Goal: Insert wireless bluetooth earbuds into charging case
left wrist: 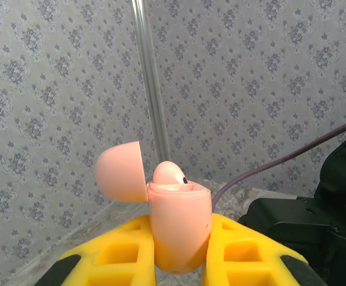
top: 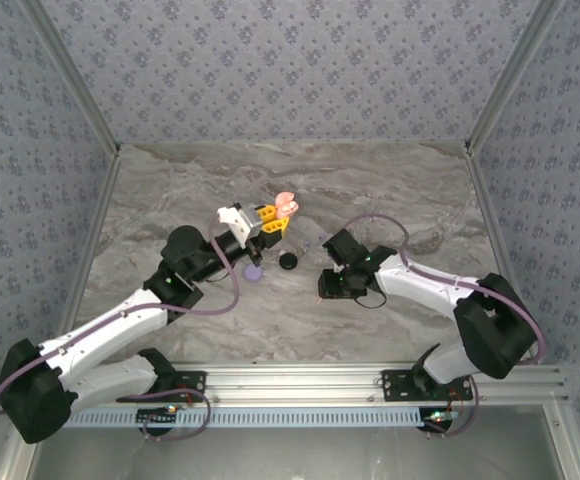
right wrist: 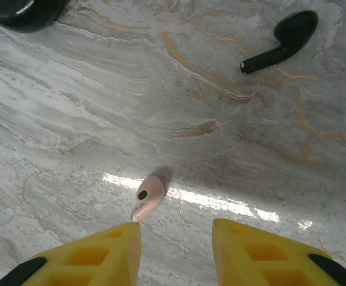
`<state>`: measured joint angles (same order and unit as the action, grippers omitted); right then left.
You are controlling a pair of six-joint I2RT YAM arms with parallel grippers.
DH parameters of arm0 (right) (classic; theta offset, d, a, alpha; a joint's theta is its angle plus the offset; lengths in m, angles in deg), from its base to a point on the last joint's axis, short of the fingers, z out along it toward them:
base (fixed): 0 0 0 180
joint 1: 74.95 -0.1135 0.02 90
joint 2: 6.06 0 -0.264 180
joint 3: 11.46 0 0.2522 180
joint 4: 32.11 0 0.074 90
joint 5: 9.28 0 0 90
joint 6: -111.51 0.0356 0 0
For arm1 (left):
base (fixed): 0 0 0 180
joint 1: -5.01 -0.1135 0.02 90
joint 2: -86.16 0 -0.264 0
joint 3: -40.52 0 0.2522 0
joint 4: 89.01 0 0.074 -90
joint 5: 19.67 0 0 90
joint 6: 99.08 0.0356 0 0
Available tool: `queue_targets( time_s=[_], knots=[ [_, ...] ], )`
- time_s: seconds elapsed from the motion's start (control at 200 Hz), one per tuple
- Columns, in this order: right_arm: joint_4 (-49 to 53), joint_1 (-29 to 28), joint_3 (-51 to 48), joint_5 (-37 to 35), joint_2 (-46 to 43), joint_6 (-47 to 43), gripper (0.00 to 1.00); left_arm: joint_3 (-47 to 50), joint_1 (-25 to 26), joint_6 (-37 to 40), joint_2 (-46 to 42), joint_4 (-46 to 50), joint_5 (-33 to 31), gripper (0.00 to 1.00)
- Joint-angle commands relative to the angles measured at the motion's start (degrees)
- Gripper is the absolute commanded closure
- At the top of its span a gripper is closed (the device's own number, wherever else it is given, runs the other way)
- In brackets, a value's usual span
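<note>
Left gripper: raised off the marble table, its yellow fingers clamped on the body of the pink charging case.
Pink charging case: upright, lid hinged open to the left, one pink earbud seated inside.
Right gripper: low over the table, jaws apart and empty.
Loose pink earbud: on the table just ahead of the right gripper, nearer one finger.
Black earbud: lying farther off.

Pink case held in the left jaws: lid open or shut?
Open. The lid is hinged back beside the pink case, and a pink earbud sits in its mouth.
</note>
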<state>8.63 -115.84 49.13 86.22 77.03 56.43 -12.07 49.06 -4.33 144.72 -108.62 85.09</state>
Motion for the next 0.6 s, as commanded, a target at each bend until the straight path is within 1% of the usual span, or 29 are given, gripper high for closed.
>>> queue_targets(
  time_s=[0.0, 0.34, 0.595],
  knots=[
    [-1.0, -0.5, 0.9, 1.4, 1.5, -1.0, 0.61, -0.1, 0.4, 0.9, -1.1, -0.2, -0.8, 1.00],
    [-1.7, -0.8, 1.0, 1.7, 4.3, -1.2, 0.61, -0.5, 0.4, 1.0, -0.6, 0.0, -0.7, 1.00],
    [-1.9, -0.8, 1.1, 1.3, 5.2, -1.4, 0.63, -0.8, 0.4, 0.9, -0.4, 0.2, -0.6, 1.00]
  ],
)
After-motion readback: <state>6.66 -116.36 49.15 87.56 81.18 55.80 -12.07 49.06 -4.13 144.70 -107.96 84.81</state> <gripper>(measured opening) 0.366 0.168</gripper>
